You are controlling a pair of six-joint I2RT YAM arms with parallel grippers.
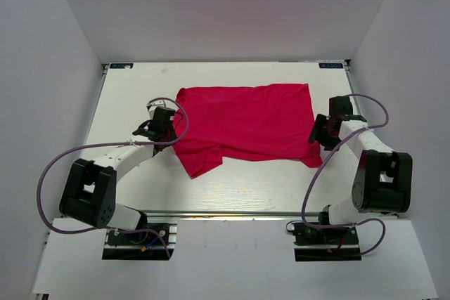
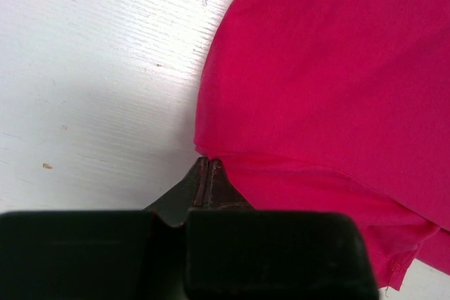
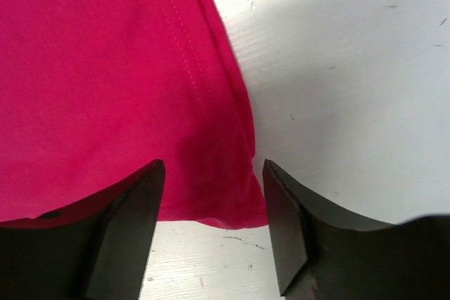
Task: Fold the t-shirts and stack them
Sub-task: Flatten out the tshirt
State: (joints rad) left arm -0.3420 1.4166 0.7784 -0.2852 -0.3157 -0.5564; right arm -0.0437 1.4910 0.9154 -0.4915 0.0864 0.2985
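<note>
Crimson-pink t-shirt (image 1: 246, 121) lies flat between two bent arms: left gripper (image 2: 209, 164) closed at its edge, right gripper (image 3: 214, 173) parted astride its corner.

obstacle: t-shirt (image 1: 246, 121) mid-table | free: bare table (image 1: 239, 187) along near edge | sides: walls (image 1: 42, 103) close

No word, number or brand can be read in any view, neither on the t-shirt (image 1: 246, 121) nor on the bare top of the desk (image 1: 239, 187). The only signs sit on the desk's far edge: a dark label (image 1: 120, 65) at the far left corner and a second dark label (image 1: 330, 65) at the far right corner. Each bears a few pale marks, too small and blurred to make out as letters or figures.
</note>
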